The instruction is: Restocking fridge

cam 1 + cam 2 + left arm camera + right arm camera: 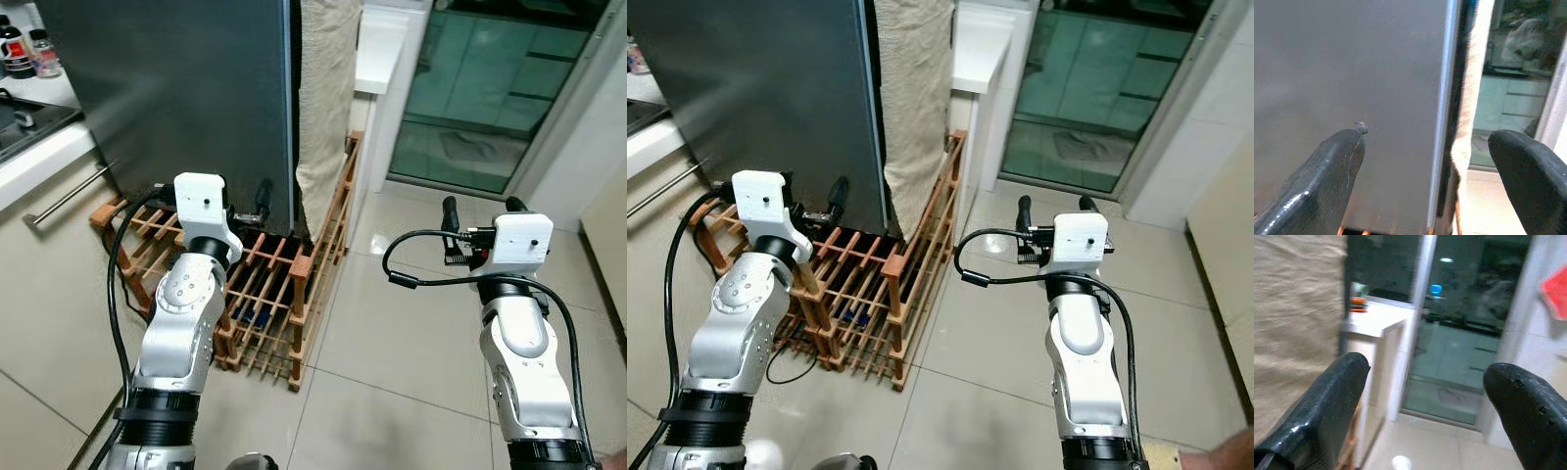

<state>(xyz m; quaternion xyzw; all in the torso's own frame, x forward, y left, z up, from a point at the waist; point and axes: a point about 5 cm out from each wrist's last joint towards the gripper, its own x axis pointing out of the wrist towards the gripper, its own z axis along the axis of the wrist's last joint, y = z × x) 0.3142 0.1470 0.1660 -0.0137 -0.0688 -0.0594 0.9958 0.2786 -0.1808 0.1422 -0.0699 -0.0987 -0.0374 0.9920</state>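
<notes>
Facing the shut fridge door (186, 98), left gripper (1427, 171) and right gripper (1425, 406) both spread and empty (restocking looks barely begun, nothing carried).

Fridge (186, 98): stands at the far left on a slatted rack (279, 284) that rests on the floor (392, 333). Cloth (328, 98): hangs just beside the fridge's right edge, down to the rack. Counter (39, 147): left of the fridge, bottles (24, 49) on its far end, bar handle (69, 196) on its front. Cabinet (377, 59): right of the cloth. Glass door (490, 88): far right, behind the floor. Left gripper (1425, 152): before the fridge's right edge, over the rack. Right gripper (1425, 382): over the floor, well right of the rack.
</notes>
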